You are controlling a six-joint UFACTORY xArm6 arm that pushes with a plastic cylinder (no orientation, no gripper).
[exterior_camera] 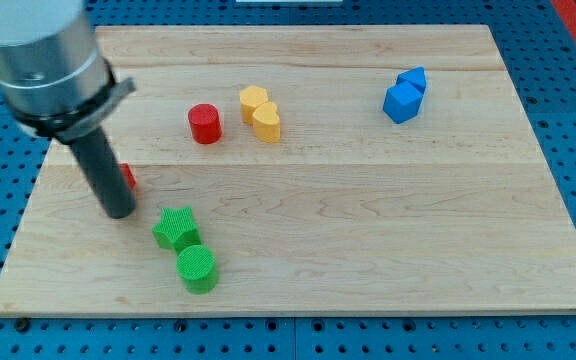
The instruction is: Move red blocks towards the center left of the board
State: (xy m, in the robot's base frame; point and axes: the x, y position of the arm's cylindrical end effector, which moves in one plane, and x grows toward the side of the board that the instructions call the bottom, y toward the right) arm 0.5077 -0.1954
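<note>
A red cylinder stands on the wooden board, left of the middle, toward the view's top. A second red block sits at the centre left, mostly hidden behind my rod; its shape cannot be made out. My tip rests on the board just below and left of this hidden red block, touching or nearly touching it, and left of the green star.
A green star and a green cylinder lie at the lower left. Two yellow blocks sit together right of the red cylinder. Two blue blocks sit at the upper right.
</note>
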